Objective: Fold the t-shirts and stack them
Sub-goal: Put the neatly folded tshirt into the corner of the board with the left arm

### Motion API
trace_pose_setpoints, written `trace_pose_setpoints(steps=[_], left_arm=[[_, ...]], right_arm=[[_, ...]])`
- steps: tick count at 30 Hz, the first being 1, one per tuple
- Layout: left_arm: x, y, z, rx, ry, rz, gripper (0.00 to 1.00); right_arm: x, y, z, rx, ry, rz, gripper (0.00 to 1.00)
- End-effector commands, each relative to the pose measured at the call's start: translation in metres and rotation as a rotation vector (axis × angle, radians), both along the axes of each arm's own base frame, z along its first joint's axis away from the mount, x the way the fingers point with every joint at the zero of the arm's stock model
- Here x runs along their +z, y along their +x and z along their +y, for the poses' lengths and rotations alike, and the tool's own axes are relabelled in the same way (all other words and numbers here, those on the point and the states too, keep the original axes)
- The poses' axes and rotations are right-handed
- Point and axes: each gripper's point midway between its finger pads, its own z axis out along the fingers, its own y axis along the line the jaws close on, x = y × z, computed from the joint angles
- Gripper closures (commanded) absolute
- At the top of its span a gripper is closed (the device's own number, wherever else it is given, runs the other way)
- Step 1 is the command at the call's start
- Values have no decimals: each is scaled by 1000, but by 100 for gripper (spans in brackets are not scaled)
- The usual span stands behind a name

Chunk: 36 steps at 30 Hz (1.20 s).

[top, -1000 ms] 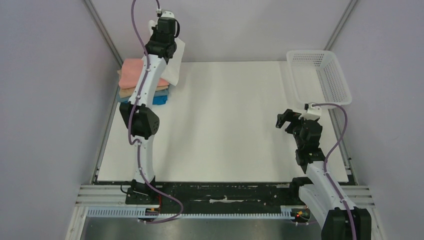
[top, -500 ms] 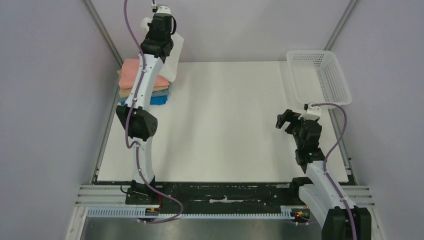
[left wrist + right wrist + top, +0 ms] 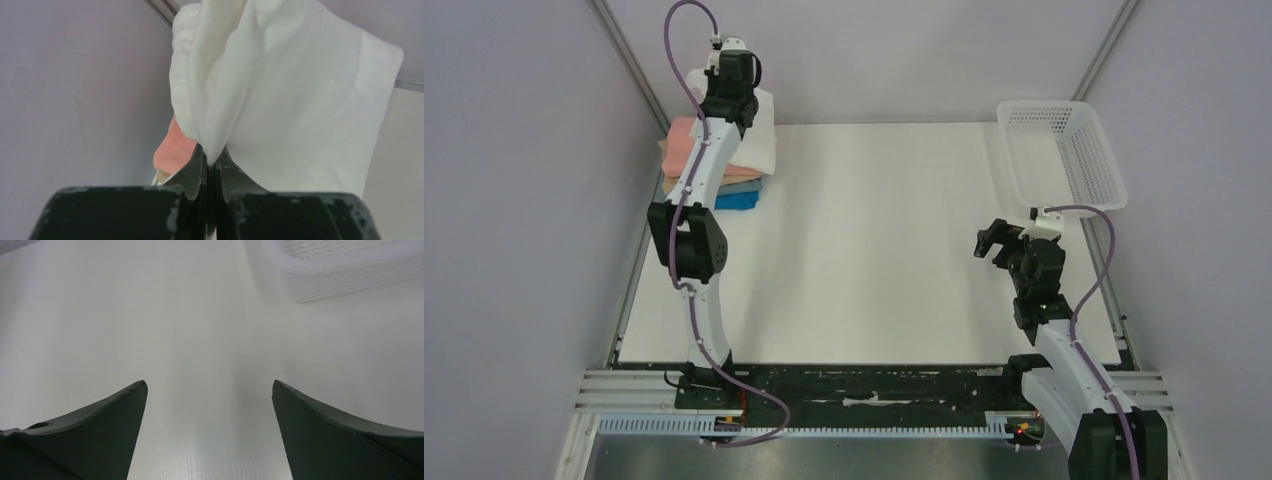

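My left gripper is at the far left corner, shut on a fold of the white t-shirt. The wrist view shows the jaws pinching the white cloth, which hangs down over the stack. The stack of folded t-shirts has salmon pink on top, then tan, grey-blue and bright blue below. The salmon pink shirt peeks out left of my left fingers. My right gripper is open and empty above the bare table at the right; its wrist view shows only table between the fingers.
A white plastic mesh basket stands at the far right corner and shows at the top of the right wrist view. Grey walls close in the left, back and right sides. The white table lies between the arms.
My left gripper has moved left with the white t-shirt, bringing the cloth over the stack. The right arm has barely moved.
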Motion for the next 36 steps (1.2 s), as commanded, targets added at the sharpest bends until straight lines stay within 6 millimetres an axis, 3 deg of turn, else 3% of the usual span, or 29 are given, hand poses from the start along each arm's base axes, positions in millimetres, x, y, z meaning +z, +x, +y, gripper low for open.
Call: trace_pose_setpoints(steps=[1,7,15,26,27,28,35,36], left_arm=[[51,2,28,71,-16,-215,98],[46,-5,41,112,60,-245,98],[5,-11,69,181,74,-266,98],[-10,11,99,153,134,-291,98],[-12,10,115,166,140,-287,98],[-15,12,118,165,141,-282,98],[-36,23,127,190,150,-232,98],[-38,23,129,207,151,-232,91]], right_arm=[[23,10,-2,-10,-18,-54,2],[23,11,-1,-16,-24,-52,2],[21,13,4,-10,-41,-36,2],[23,14,-2,-51,-82,-20,2],[22,14,-3,-55,-85,-17,2],[21,14,-3,-55,-87,-14,2],[20,15,-4,-68,-99,-4,2],[20,15,-5,-72,-102,-4,2]])
